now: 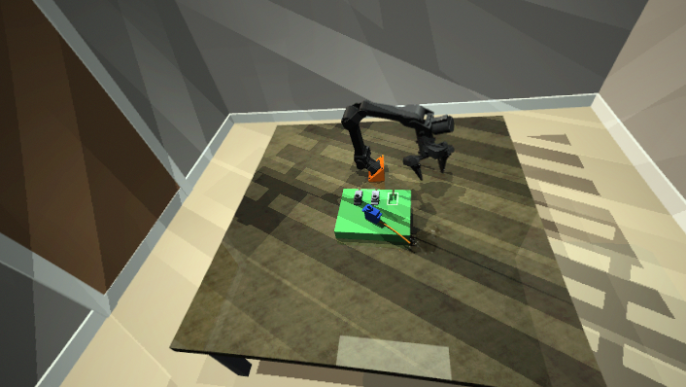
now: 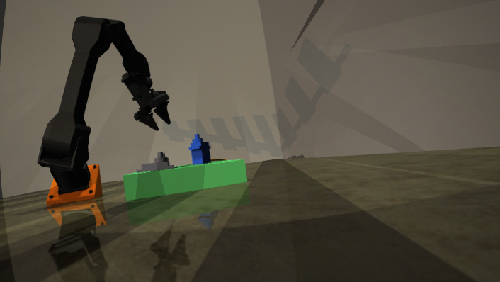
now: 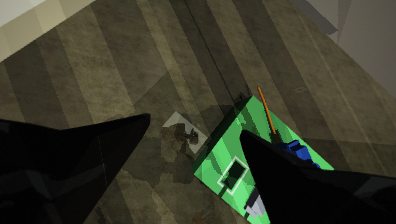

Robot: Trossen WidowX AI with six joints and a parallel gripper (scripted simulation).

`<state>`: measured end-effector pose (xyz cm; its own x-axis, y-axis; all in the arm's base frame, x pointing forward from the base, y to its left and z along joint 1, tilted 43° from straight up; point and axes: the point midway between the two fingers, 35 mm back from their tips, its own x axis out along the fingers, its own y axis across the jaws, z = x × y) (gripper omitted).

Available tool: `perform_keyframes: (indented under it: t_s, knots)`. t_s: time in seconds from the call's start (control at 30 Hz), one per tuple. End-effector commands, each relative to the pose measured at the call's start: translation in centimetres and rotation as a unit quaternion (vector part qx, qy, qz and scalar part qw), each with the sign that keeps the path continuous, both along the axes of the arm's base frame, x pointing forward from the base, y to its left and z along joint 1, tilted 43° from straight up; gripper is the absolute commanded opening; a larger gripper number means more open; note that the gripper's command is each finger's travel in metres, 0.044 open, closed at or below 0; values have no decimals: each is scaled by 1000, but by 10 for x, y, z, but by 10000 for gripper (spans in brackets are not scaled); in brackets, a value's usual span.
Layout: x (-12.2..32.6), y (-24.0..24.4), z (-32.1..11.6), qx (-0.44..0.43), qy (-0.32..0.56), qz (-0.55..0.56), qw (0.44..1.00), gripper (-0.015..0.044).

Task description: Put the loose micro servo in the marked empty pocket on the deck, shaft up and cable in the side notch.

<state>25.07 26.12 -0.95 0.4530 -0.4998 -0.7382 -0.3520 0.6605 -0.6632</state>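
The loose blue servo (image 1: 373, 214) (image 2: 200, 153) (image 3: 298, 150) stands upright on the green deck (image 1: 350, 221) (image 2: 184, 182) (image 3: 225, 145), its output shaft pointing up. Its orange cable (image 1: 397, 233) (image 3: 266, 111) runs over the deck to the near right corner in the top view. The empty pocket (image 1: 393, 198) (image 3: 234, 175), outlined in white, is at the deck's back right in that view, with its side notch toward the arm's base. My gripper (image 1: 431, 176) (image 2: 164, 127) (image 3: 196, 126) is open and empty, above and to the side of the deck. In the wrist view the right finger hides part of the deck and servo.
Two grey servos (image 1: 358, 196) (image 1: 375, 196) sit in the deck beside the pocket, in a row with it. The orange arm base (image 1: 378, 170) (image 2: 95, 181) stands just behind the deck. A pale rectangle (image 1: 394, 357) shows at the table's front edge.
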Motion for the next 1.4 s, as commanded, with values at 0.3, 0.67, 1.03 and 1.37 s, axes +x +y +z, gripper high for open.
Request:
perform_keyframes:
  t_s: [0.3, 0.67, 1.03, 1.37]
  knots:
    - [23, -26, 19, 71, -84, -181, 977, 440]
    - [41, -53, 34, 120, -164, -336, 919, 440]
    - [56, -82, 49, 157, -247, -477, 829, 440]
    - [67, -109, 63, 180, -322, -586, 721, 440]
